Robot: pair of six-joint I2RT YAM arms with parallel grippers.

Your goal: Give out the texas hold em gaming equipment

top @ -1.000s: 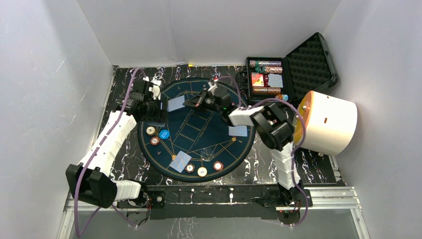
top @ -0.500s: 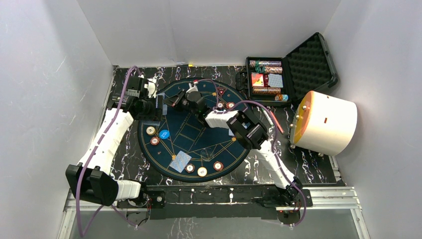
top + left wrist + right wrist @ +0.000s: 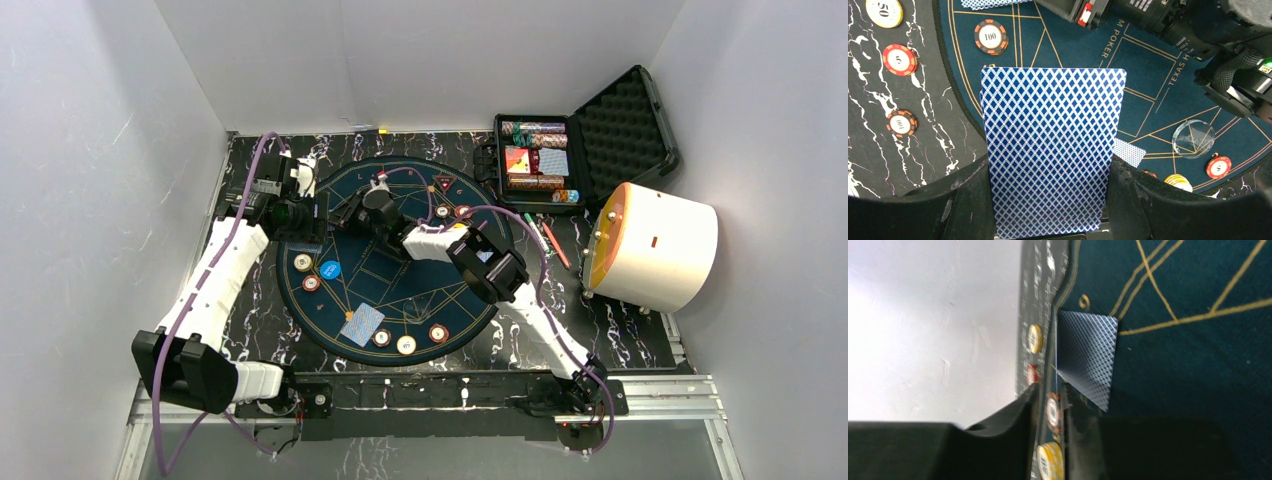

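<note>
Left tool (image 3: 1048, 210) clamps the blue-backed cards (image 3: 1053, 150) over the left rim of the round mat (image 3: 1158, 85) — chips (image 3: 991, 36) lie just past their top edge. Right tool (image 3: 1050, 402) crowds in beside mine, little room between. Its gap is narrow, with a single card (image 3: 1088, 357) at the fingertip — whether gripped, I cannot tell.

The black, white-veined tabletop (image 3: 640, 335) carries a round blue poker mat (image 3: 400, 290) at its middle. An open black case (image 3: 625, 125) lies at the far right. A big white cylinder (image 3: 660, 245) lies at the right, with two pens (image 3: 556, 252) between it and the mat. Three chips (image 3: 899, 59) lie on the tabletop itself, just outside the mat's edge.
</note>
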